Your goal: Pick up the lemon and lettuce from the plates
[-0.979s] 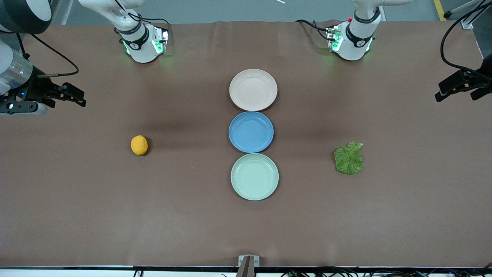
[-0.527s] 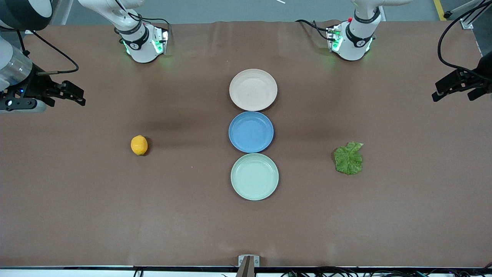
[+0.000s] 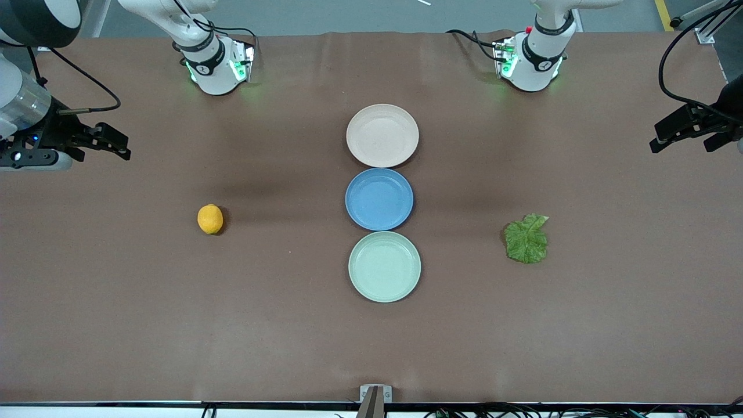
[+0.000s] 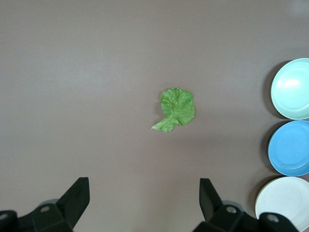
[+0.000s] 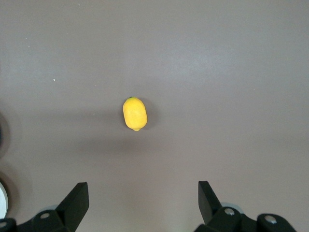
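The lemon [image 3: 210,219] lies on the bare table toward the right arm's end, off the plates; it also shows in the right wrist view [image 5: 134,113]. The lettuce [image 3: 526,238] lies flat on the table toward the left arm's end, also in the left wrist view [image 4: 176,109]. The beige-pink plate [image 3: 382,135] and the mint green plate [image 3: 384,266] are both empty. My right gripper [image 3: 115,146] is open and empty, high over the table's edge. My left gripper [image 3: 676,134] is open and empty, high over the other edge.
A blue plate [image 3: 379,198] sits between the two pale plates in a row down the table's middle. All three plates show at the edge of the left wrist view [image 4: 291,88]. The tabletop is brown.
Both grippers have hardly moved. The lemon, lettuce and plates have not moved.
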Robot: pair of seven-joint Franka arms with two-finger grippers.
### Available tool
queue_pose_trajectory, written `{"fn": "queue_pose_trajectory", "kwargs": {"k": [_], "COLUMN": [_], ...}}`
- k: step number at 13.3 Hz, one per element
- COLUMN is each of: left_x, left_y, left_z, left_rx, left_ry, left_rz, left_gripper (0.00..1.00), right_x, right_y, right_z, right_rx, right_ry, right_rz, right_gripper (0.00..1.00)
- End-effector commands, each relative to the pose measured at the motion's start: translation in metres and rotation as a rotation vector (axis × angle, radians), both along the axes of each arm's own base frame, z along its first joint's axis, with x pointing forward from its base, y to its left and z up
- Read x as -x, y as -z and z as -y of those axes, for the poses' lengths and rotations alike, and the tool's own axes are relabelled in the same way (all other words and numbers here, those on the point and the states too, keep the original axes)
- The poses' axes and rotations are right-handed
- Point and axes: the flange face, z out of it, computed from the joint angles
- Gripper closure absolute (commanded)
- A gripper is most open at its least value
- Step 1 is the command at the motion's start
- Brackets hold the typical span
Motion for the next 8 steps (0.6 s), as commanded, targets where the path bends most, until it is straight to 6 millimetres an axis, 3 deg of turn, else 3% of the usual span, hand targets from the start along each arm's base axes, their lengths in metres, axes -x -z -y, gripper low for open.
{"fn": "queue_pose_trajectory", "kwargs": {"k": [1, 8], "left_x": [-0.0013, -0.0019], "left_y": [-0.0053, -0.0046], "left_z": [-0.0001, 0.0007], "left_rx": [-0.001, -0.001], "left_ry": [0.016, 0.018], "left_rz": [0.011, 0.011], "left_gripper": [0.00, 0.00], "right_x": [0.0119, 0.0114], "right_y": [-0.0029, -0.0023], "right_z": [-0.0017, -0.0020], "right_rx": [-0.010, -0.030], "right_ry": [-0.014, -0.030], "right_rz": [0.007, 0.008], "right_gripper": [0.00, 0.00]}}
